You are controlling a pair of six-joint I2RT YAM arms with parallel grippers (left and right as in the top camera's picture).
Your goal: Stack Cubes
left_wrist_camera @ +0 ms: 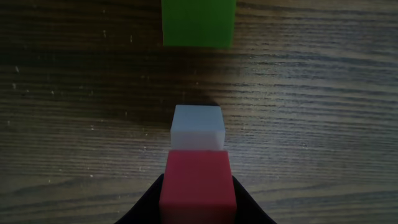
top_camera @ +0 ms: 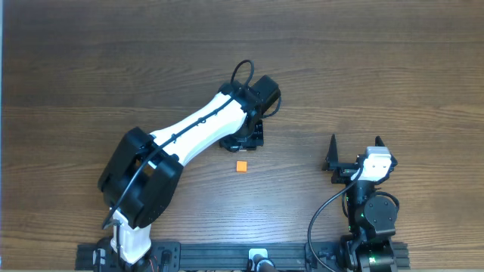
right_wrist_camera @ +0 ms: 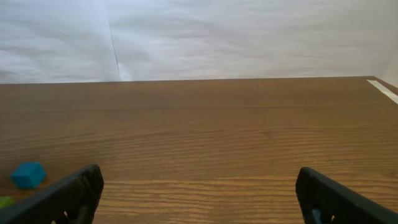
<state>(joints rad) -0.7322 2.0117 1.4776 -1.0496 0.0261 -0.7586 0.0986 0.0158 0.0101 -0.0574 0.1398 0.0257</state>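
In the left wrist view my left gripper is shut on a red cube, one dark finger on each side of it. Just beyond the red cube a white cube sits on the wooden table, and a green cube lies farther off. From above, the left gripper is at the table's middle, and the arm hides those cubes. A small orange cube lies just in front of it. My right gripper stands open near its base, holding nothing. A blue cube shows at the lower left of the right wrist view.
The wooden table stretches bare to the back and to both sides. A white wall rises behind its far edge. A strip of pale tape marks the table's far corner.
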